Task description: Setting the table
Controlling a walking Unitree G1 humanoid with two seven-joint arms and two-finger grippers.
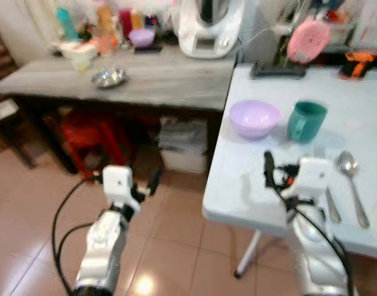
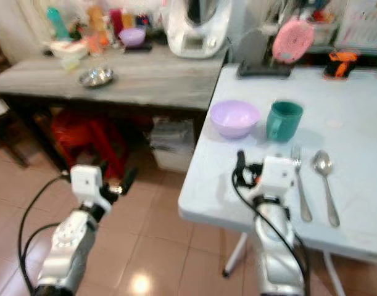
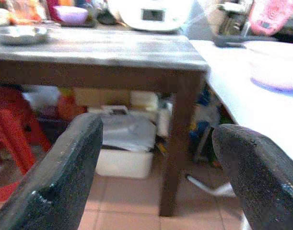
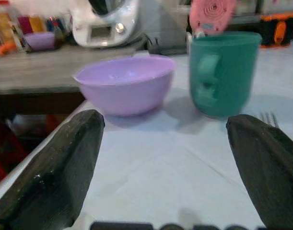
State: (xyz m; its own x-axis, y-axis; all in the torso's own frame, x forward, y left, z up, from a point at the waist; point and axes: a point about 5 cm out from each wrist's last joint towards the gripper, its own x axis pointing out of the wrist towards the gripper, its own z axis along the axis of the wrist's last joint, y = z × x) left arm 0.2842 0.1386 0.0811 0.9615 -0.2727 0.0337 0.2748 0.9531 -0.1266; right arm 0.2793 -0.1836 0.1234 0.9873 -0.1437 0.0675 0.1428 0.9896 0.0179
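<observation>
Left eye view: I see a pale blue table [image 1: 237, 191] with a place setting mostly laid. A lilac bowl [image 1: 255, 118] sits just beside a green mug [image 1: 306, 121]; nearer me lie a fork [image 1: 329, 198] and a spoon [image 1: 353, 185], side by side. My right gripper [image 4: 165, 167] hovers low over the table's near edge, fingers spread wide and empty, aimed at the bowl and mug. My left gripper [image 3: 156, 167] hangs off the table above the tiled floor, also wide apart and empty. I judge the setting nearly complete; perhaps only a plate or tidying remains, though nothing shows me what.
</observation>
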